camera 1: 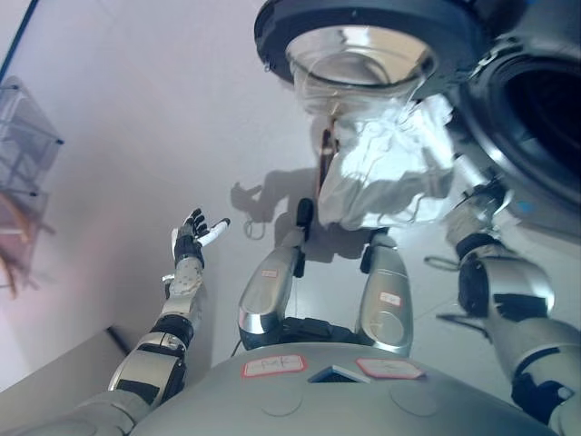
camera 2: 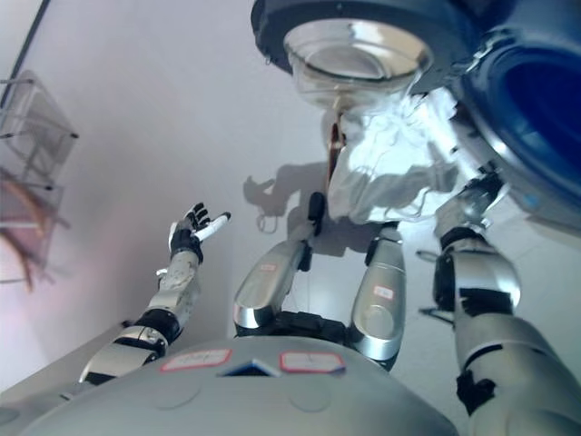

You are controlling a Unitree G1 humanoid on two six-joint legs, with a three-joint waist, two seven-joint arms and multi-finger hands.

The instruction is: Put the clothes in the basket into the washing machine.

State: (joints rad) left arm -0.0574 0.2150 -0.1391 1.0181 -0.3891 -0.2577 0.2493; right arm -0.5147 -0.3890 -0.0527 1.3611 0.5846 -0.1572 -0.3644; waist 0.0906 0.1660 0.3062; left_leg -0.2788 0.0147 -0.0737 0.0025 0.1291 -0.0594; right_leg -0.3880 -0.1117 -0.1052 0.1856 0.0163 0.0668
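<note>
Left eye view: your right robot hand (camera 1: 479,202), fingers hidden, is beside crumpled white cloth (camera 1: 386,173) just left of the dark washing-machine drum opening (camera 1: 545,118), upper right; left robot hand (camera 1: 192,238) idles open.

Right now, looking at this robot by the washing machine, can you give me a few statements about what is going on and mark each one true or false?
1. The washing machine door is open. True.
2. The left hand is gripping the white garment. False: it holds nothing and hangs apart from the garment, fingers spread over the bare floor.
3. A white garment lies by the open drum, at the right hand. True, though the hand's fingers are too hidden to tell the grip.
4. The garment lies fully inside the drum. False: it lies outside, below the door.
5. A wire rack shows at the left edge. True.
</note>
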